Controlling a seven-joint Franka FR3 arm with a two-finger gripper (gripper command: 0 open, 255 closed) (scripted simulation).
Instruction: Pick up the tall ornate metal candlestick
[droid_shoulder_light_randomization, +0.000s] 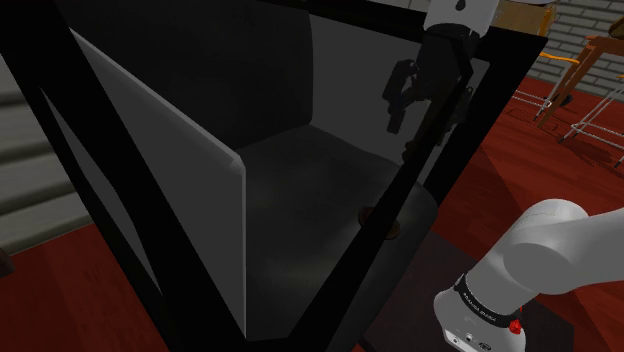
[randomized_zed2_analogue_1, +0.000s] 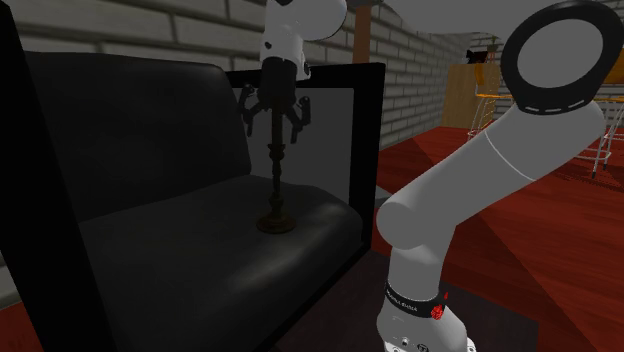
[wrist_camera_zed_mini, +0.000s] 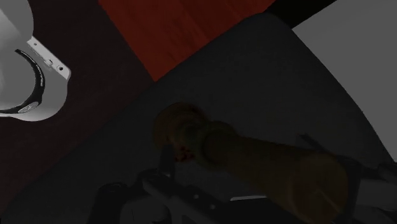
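Candlestick (randomized_zed2_analogue_1: 276, 185) stands upright on the seat cushion (randomized_zed2_analogue_1: 170, 255) of a dark couch, near the cushion's edge on the arm's side, w/ its round base flat on the cushion. Slim dark stem w/ turned knobs. In the wrist view it reads brownish and is seen from above, top end toward the camera and base further off.

Tool (randomized_zed2_analogue_1: 277, 128) hangs straight over the candlestick, pointing down. Fingers (randomized_zed2_analogue_1: 249, 112) are spread, one on each side of the stem's upper part. In the second ext. view there's a gap between each finger and the stem, so it's straddled, not clasped (wrist view is too dim to settle contact).

White arm (randomized_zed2_analogue_1: 480, 190) rises from its base at the second ext. view's lower right, bends and comes over the couch from above. The couch's side panel (randomized_zed2_analogue_1: 335, 130), grey w/ a black frame, sits at the couch's end, beyond the candlestick. In the shoulder view the tool and candlestick are seen through a black frame, partly cut by a black bar.

Floor (randomized_zed2_analogue_1: 540, 270) is red-brown wood. Pale brick wall (randomized_zed2_analogue_1: 420, 70) behind, and some wire-legged furniture (randomized_zed2_analogue_1: 610, 150) further off at the second ext. view's right.
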